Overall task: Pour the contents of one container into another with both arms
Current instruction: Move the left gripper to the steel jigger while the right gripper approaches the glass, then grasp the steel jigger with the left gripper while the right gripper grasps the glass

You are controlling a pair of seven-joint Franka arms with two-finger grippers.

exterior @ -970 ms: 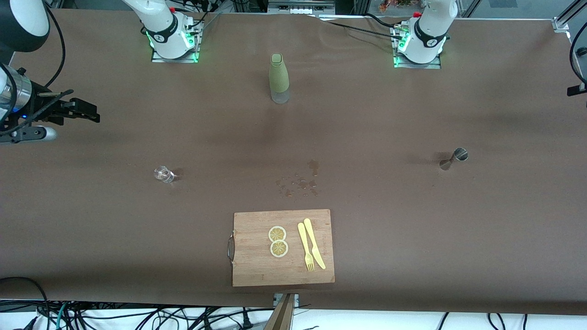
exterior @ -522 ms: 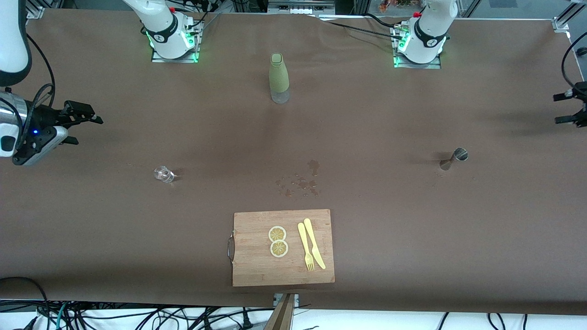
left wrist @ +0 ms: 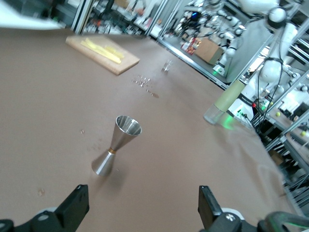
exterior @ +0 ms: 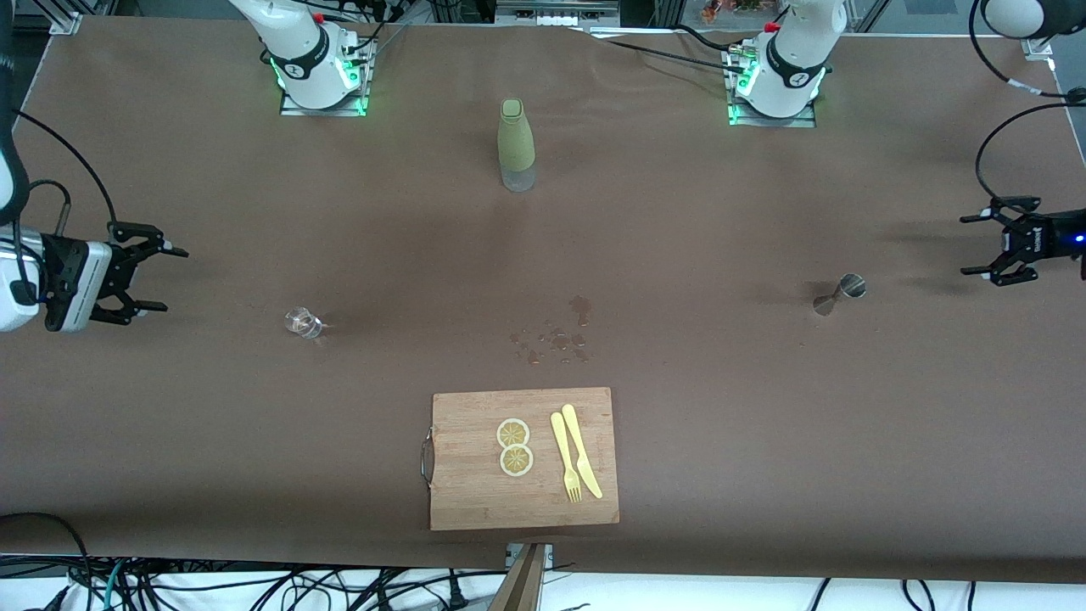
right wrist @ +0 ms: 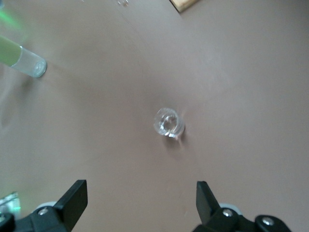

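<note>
**Q:** Both arms — position in the front view?

**A:** Bases are mounted along the table edge farthest from the front camera. The right gripper hangs over the table edge at the right arm's end, fingers spread apart, holding nothing. The left gripper hangs over the edge at the left arm's end, fingers likewise apart and empty.

**Q:** Items on the table, same view?

**A:** A small clear glass stands near the right gripper. A metal jigger stands near the left gripper. A green bottle stands upright between the two bases. A wooden cutting board lies at the edge nearest the front camera, carrying two lemon slices, a yellow fork and a yellow knife. Wet spots mark the table between board and bottle.

**Q:** Left wrist view?

**A:** Both fingertips are well apart, with the jigger upright on the table ahead of them, untouched. The bottle and board show farther off.

**Q:** Right wrist view?

**A:** The fingertips are apart, with the glass on the table between and ahead of them, no contact.
</note>
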